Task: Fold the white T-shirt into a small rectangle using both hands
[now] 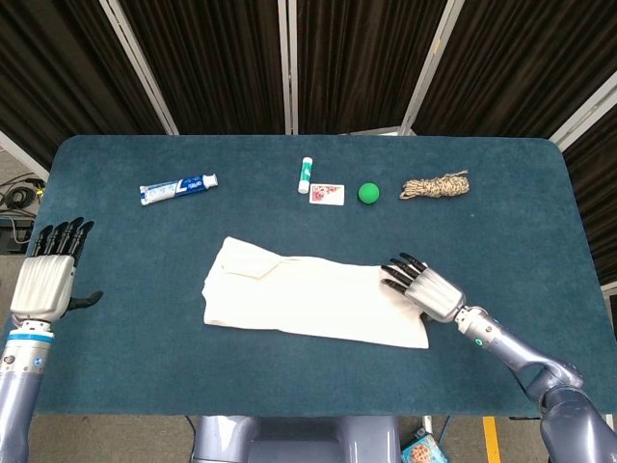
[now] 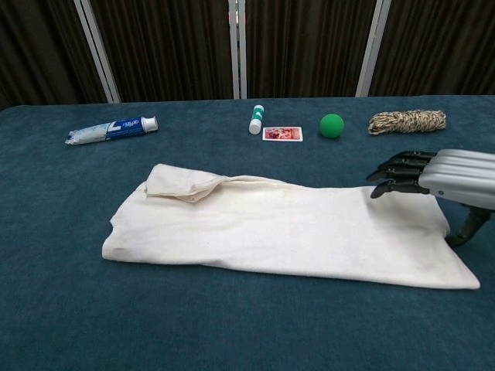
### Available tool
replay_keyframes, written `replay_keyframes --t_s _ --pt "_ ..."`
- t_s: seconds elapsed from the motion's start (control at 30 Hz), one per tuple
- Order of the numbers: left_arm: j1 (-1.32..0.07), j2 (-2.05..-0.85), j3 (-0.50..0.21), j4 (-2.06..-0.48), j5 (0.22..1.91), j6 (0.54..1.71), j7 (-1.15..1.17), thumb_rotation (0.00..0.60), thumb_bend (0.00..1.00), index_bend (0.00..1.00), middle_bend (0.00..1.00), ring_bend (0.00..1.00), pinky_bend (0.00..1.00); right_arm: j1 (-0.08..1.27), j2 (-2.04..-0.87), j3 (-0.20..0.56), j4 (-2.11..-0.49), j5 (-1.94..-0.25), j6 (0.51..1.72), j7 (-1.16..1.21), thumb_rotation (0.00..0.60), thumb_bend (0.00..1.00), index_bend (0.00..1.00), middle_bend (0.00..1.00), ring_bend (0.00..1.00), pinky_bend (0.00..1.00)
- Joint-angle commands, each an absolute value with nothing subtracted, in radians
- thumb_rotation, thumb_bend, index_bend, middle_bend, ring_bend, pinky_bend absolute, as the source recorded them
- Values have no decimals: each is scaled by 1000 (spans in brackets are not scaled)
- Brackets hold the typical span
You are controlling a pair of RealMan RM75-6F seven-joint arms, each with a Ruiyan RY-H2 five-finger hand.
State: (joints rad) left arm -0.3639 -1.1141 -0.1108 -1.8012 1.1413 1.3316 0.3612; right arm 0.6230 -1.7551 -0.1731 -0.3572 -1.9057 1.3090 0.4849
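One white T-shirt [image 1: 313,301] lies in the middle of the table [image 1: 540,212], folded into a long strip, with a bunched fold at its left end. The right hand [image 1: 422,287] rests on the shirt's right end, palm down, fingers [image 2: 393,171] stretched out and slightly apart, holding nothing. The left hand [image 1: 48,280] is raised near the table's left edge, well apart from the shirt, fingers straight and close together, empty. Along the far side sit five single things in a row: one toothpaste tube [image 1: 178,188], one glue stick [image 1: 306,174], one card [image 1: 327,194], one green ball [image 1: 368,193] and one coil of rope [image 1: 435,185].
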Motion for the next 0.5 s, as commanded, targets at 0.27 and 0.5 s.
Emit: replay_keyframes --t_s 0.27,0.5 --pt "-363 -1115 -114 -1797 1143 1318 362 600 0 0 0 0 0 630 -1766 -172 -329 -1872 1321 523 600 177 227 83 0 0" --pt "-361 -1117 -115 -1798 1147 1315 367 600 0 0 0 0 0 630 -1763 -188 -323 -1867 1317 536 600 274 288 84 0 0"
